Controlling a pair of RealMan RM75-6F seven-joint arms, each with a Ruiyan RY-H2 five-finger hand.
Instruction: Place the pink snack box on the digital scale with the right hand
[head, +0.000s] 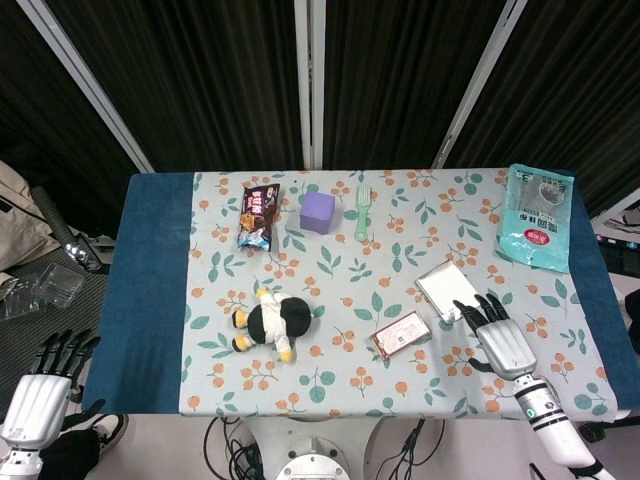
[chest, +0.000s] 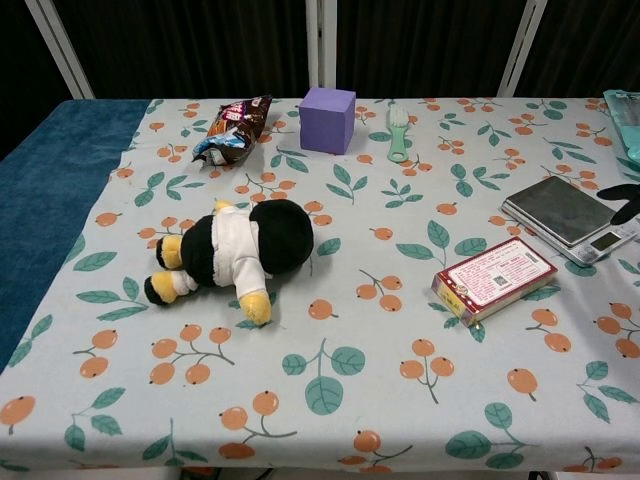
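The flat pink rectangular snack box (head: 401, 334) lies on the floral tablecloth (head: 330, 395), just beside the silver digital scale (head: 449, 291) — not on it yet. The right hand (head: 502, 340), fingers spread and empty, hovers just right of the box, likely lining up a grasp. The left hand (head: 38, 385) hangs off-table, fingers apart — idle.
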